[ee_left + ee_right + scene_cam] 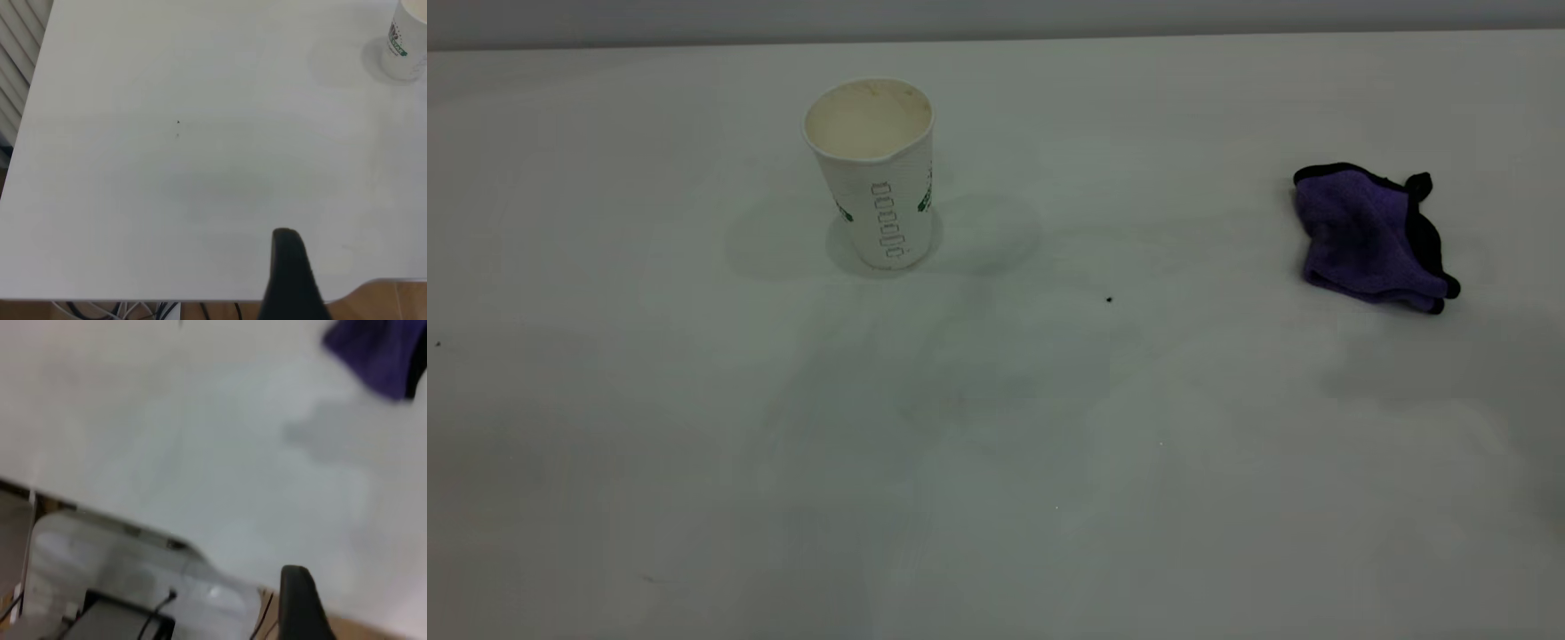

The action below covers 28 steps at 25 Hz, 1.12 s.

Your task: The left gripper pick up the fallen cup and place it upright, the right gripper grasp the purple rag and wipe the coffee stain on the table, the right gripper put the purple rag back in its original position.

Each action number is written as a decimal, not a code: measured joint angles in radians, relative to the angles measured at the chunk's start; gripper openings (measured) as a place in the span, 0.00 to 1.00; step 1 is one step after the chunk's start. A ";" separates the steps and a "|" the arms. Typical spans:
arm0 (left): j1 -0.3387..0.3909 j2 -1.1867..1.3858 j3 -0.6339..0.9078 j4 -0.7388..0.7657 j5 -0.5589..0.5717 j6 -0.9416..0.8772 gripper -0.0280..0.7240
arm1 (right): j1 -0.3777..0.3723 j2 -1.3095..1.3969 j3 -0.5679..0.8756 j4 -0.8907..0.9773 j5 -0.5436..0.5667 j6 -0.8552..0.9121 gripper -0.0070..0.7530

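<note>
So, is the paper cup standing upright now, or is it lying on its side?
Upright. The cup stands on its base on the table, its open mouth facing up; the cream inside looks empty.

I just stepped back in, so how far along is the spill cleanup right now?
It looks finished. The cup stands upright, no brown stain shows on the table, only a tiny black speck, and the purple rag lies free at the right. Neither gripper holds anything; nothing visible remains.

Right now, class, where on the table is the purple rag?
In the exterior view the purple rag lies crumpled at the table's right side, far right of the upright cup, touching nothing.
</note>
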<state>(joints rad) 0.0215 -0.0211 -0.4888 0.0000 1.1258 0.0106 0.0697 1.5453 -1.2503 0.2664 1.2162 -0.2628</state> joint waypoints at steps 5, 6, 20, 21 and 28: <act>0.000 0.000 0.000 0.000 0.000 0.000 0.77 | 0.000 -0.217 0.252 -0.053 0.000 0.056 0.65; 0.000 0.000 0.000 0.000 0.000 0.000 0.77 | 0.000 -0.263 0.305 -0.074 -0.007 0.071 0.65; 0.000 0.000 0.000 0.000 0.000 0.000 0.77 | 0.000 -0.875 0.762 -0.128 -0.089 0.198 0.65; 0.000 0.000 0.000 0.000 0.000 0.000 0.77 | 0.000 -0.927 0.765 -0.130 -0.096 0.200 0.65; 0.000 0.000 0.000 0.000 0.000 0.000 0.77 | 0.000 -1.193 0.772 -0.158 -0.109 0.227 0.65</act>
<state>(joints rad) 0.0215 -0.0211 -0.4888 0.0000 1.1258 0.0106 0.0697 0.3526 -0.4784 0.1089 1.1076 -0.0362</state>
